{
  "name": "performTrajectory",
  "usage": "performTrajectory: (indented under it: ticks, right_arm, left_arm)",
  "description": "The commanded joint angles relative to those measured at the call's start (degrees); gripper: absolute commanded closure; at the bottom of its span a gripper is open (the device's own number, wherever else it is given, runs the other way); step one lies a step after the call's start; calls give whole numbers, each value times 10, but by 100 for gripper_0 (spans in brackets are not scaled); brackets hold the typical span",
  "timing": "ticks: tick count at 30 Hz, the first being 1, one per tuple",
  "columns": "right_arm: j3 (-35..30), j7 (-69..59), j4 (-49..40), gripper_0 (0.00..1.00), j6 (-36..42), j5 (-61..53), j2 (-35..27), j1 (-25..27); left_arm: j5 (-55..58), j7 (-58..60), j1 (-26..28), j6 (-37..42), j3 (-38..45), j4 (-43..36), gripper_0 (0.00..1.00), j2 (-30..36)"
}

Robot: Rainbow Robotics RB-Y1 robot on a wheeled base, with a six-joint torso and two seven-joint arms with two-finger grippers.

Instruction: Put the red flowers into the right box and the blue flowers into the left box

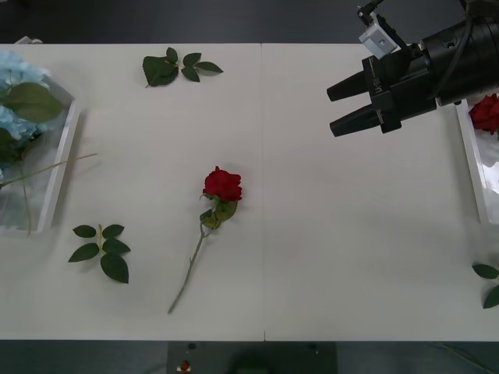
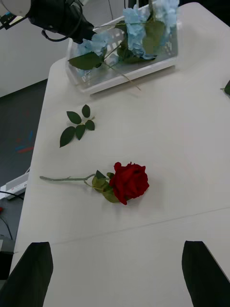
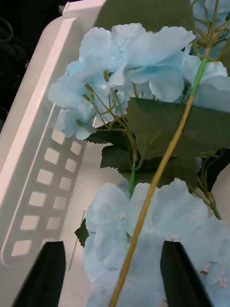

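One red flower (image 1: 222, 185) mid-table, right tool (image 1: 340, 106) hovering open, angled leftward

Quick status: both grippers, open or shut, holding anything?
Left gripper: open, holding nothing, above the blue flowers in the left box.
Right gripper: open, empty, near the right box.
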Motion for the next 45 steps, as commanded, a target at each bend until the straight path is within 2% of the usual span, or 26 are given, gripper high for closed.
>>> performTrajectory:
  ticks: [1, 5, 7, 11, 16, 20, 22, 25, 31, 37, 45]
  right_arm:
    - [-2, 6, -12, 22, -5, -13, -14, 3]
    - [-2, 6, -12, 22, -5, -16, -14, 3]
    - [-2, 6, -13, 22, -5, -18, -14, 3]
    - [-2, 6, -12, 22, -5, -18, -14, 3]
    - [-2, 6, -13, 22, -5, -18, -14, 3]
    - [-2, 6, -12, 22, -5, -18, -14, 3]
    - [-2, 6, -12, 22, -5, -18, -15, 3]
    - [-2, 6, -12, 22, -5, -18, -15, 3]
    - [-2, 6, -13, 22, -5, -18, -15, 3]
    - [-1, 6, -11, 21, -5, -16, -18, 3]
    - [3, 6, -11, 22, -6, -17, -19, 3]
  left_arm:
    - [41, -6, 10, 60, 27, -35, 23, 14]
    - [116, -8, 10, 187, 66, -95, 6, 26]
    - [162, -8, 10, 262, 87, -133, 5, 34]
    - [226, -4, 3, 365, 115, -214, 4, 44]
    - [221, 14, -19, 449, 112, -327, 4, 50]
    - [212, 99, -31, 485, 37, -394, 4, 55]
    - [197, 135, -31, 479, -10, -409, 4, 56]
    - [156, 202, -29, 435, -126, -409, 4, 55]
    - [106, 245, -27, 282, -306, -318, 0, 53]
    - [100, 210, -26, 180, -399, -244, 0, 51]
    - [102, 152, -33, 86, -474, -184, 0, 46]
